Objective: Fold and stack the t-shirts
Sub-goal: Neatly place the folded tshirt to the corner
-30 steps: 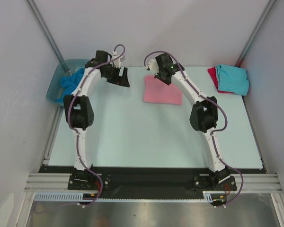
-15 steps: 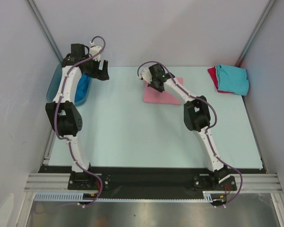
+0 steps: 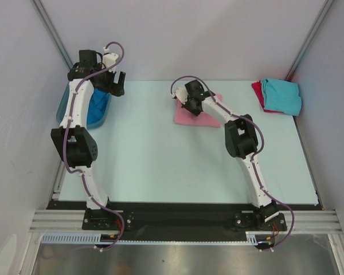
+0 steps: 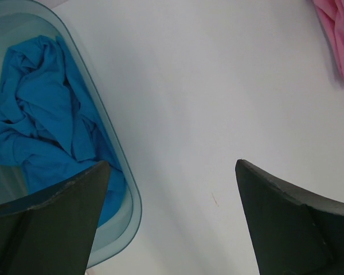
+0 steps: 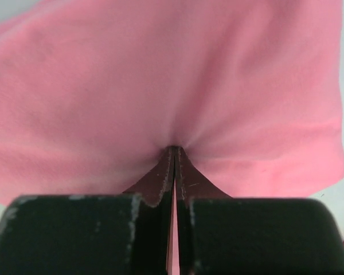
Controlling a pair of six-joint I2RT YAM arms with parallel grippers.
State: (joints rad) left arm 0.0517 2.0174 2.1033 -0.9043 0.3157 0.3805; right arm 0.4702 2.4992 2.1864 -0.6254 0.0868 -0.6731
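Pink t-shirt [image 5: 160, 86]: folded on the table [image 3: 160, 154], far middle; soft, light and limp, so sagging is expected if lifted by one point.
Right gripper [image 5: 173, 150]: clenched on a pucker of the pink cloth.
Best hold: an edge, all layers pinched together.
Left gripper [image 4: 169, 169]: spread wide, nothing held, beside the tub [image 4: 112, 137].
Blue t-shirt [image 4: 40, 120]: crumpled in the tub.
Stack: turquoise t-shirt [image 3: 282, 94] laid on red t-shirt [image 3: 257, 89], far right.

Your black right claw [image 5: 173, 150] pinches the pink t-shirt [image 5: 172, 80], plain light pink. Left of your black left claw [image 4: 172, 172], a plain bright blue t-shirt [image 4: 40, 109] sits in a translucent grey-blue tub [image 4: 112, 137]. Well right of the right claw: a plain turquoise t-shirt [image 3: 282, 96] over a red t-shirt [image 3: 257, 90].
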